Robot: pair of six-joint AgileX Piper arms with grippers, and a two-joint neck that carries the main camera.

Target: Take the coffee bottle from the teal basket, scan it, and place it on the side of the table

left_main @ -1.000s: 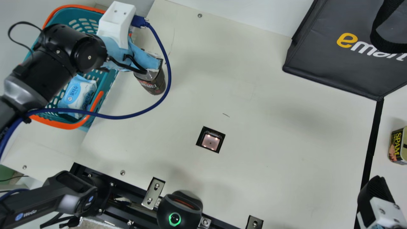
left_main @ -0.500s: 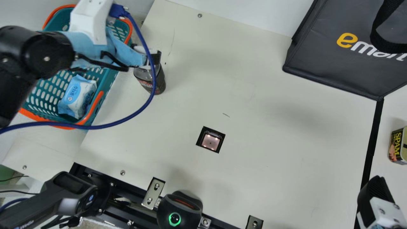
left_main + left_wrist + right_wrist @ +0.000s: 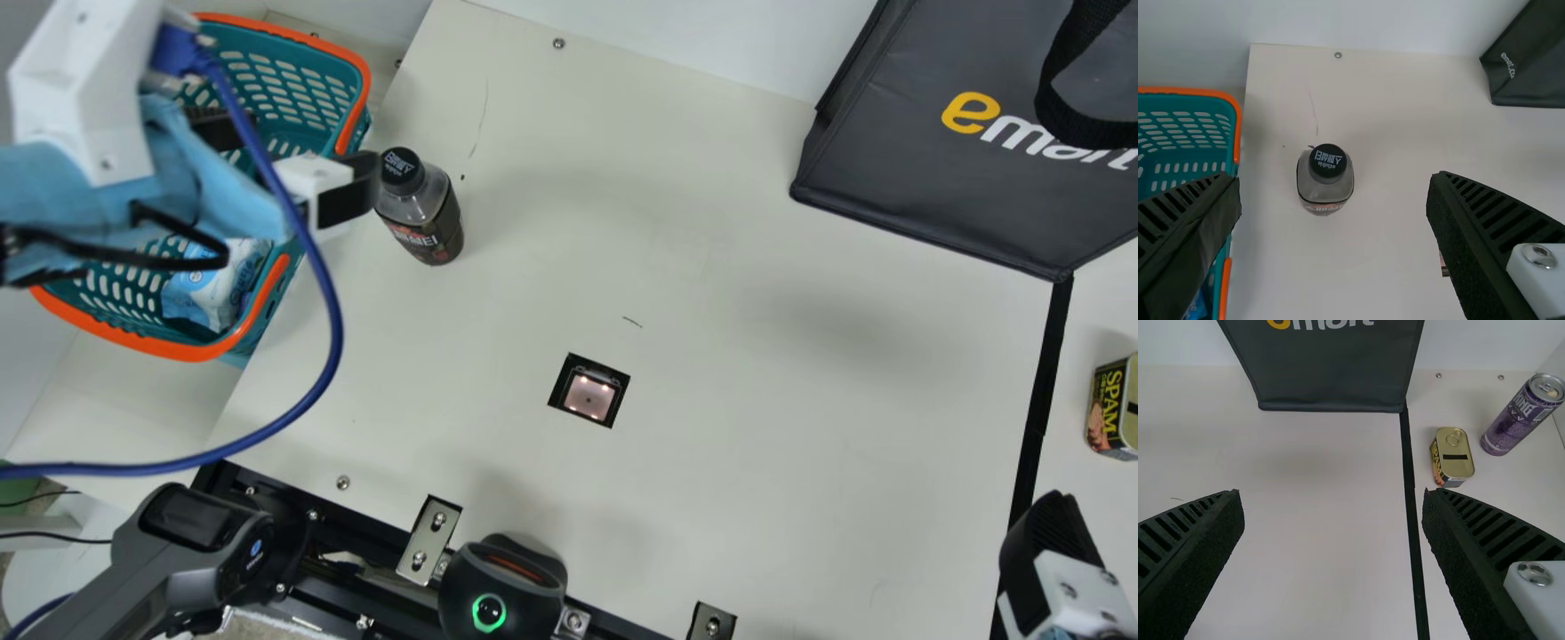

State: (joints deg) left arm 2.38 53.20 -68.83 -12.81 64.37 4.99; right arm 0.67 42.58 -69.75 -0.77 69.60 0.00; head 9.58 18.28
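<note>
The coffee bottle (image 3: 420, 212) stands upright on the table (image 3: 711, 293), just outside the teal basket (image 3: 1237, 130), cap up. The left end effector (image 3: 1333, 179) is nearer, released and parted wide; in the main view the bottle lies just to its right. The scanner window (image 3: 589, 397) sits farther right and nearer the scanner (image 3: 502, 591). The right end effector (image 3: 1333, 495), open and empty, is well apart. The basket rim could crowd a regrasp.
</note>
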